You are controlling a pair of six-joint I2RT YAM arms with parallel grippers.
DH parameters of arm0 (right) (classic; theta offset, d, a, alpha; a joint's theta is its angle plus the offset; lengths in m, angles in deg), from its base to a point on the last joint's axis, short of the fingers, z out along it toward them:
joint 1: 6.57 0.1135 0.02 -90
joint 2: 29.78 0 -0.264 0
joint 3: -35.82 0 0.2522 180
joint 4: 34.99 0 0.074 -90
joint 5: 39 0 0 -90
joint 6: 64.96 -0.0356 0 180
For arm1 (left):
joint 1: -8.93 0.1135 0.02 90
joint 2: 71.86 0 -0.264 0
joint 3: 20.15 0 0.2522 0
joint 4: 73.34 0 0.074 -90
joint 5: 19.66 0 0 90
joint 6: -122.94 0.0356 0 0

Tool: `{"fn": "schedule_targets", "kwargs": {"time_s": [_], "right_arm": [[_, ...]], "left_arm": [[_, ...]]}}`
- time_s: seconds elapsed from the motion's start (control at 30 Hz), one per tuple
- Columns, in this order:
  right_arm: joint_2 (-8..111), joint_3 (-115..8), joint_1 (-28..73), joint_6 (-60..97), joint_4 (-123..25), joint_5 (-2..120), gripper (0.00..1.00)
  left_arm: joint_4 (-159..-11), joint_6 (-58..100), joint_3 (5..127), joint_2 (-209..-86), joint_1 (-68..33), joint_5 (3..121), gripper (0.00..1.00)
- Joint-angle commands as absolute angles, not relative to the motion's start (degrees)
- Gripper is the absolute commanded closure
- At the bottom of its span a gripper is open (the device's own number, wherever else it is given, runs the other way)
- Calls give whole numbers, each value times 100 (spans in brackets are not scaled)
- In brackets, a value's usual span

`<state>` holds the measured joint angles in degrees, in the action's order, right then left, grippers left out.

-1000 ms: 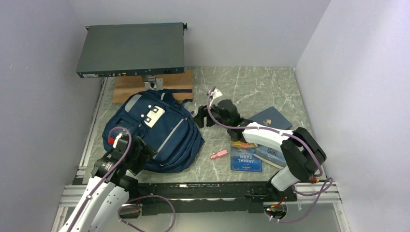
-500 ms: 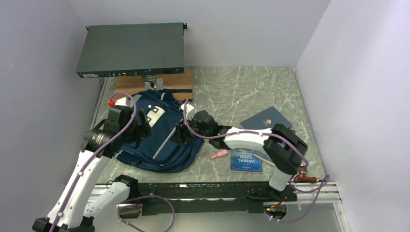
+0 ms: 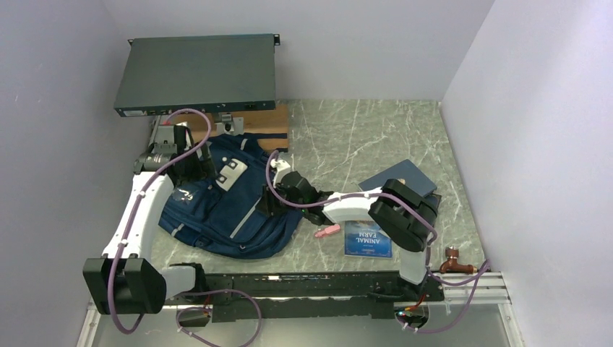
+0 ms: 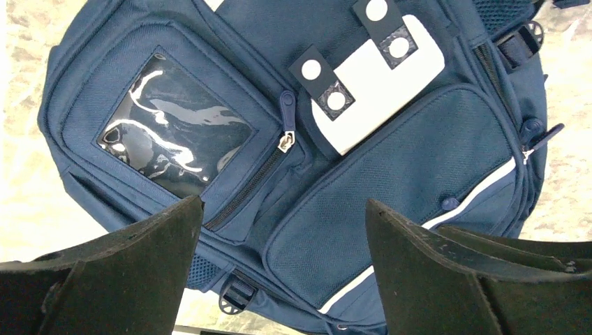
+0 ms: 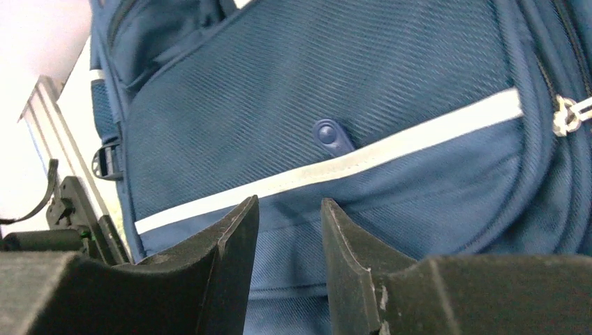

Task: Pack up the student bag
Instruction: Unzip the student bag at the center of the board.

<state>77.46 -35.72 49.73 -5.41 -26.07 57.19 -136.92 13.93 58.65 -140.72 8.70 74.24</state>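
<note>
Swinging farther back over the past half second, the left arm now carries the left claw above the far-left part of the bag. The right claw has edged slightly left along the bag's right side.

The bag lies flat, front up, on the left half of the marble-patterned surface, its top end at a wooden board at the back.

The left claw hangs wide open and empty. From its wrist camera, a clear window pocket, a zip pull and the white patch show on the bag beyond the spread fingers.

The right claw is open by only a narrow gap and grips nothing that can be seen. In its wrist view the fingers sit close to the bag's side panel, with a grey stripe and a small blue tab just above the tips. Whether they touch the fabric cannot be told.

A pink item lies just right of the bag, beside an "Animal Farm" book. A dark blue book lies farther back, partly behind the right arm. A grey rack unit stands raised over the board.
</note>
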Motion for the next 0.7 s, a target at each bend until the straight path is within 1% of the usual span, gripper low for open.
{"fn": "schedule_targets", "kwargs": {"time_s": [0.0, 0.1, 0.17, 0.2, 0.27, 0.33, 0.4, 0.43, 0.5, 0.53, 0.67], "right_arm": [[7792, -2880, 4913, -901, -2634, 4823, 59], [7714, -2561, 4922, -857, -2610, 4766, 59], [7595, -2437, 4946, -853, -2613, 4760, 58], [7526, -2430, 4964, -823, -2660, 4781, 58], [7342, -2619, 5012, -616, -3034, 4868, 56], [7149, -3025, 5094, -231, -3637, 4771, 55], [6965, -3468, 5170, 88, -4205, 4667, 52], [6889, -3615, 5182, 183, -4354, 4670, 49], [6771, -3791, 5173, 279, -4421, 4718, 42], [6757, -3859, 5176, 313, -4383, 4772, 41], [6969, -4005, 5184, 283, -3980, 5071, 39]], "left_arm": [[-12928, 1211, 5449, -14030, 1024, 7284, 11], [-12845, 1243, 5393, -14302, 1025, 7450, 20], [-12953, 1316, 5451, -14548, 1025, 7576, 30], [-12936, 1354, 5429, -14626, 1025, 7545, 32], [-12903, 1411, 5364, -14660, 1025, 7391, 34], [-12835, 1453, 5269, -14568, 1024, 7375, 33], [-12806, 1484, 5192, -14479, 1017, 7469, 33], [-12813, 1493, 5181, -14465, 1016, 7561, 35], [-12835, 1537, 5200, -14503, 1008, 7739, 38], [-12826, 1549, 5239, -14544, 1000, 7803, 39], [-12713, 1631, 5343, -14766, 950, 7790, 47]]}}
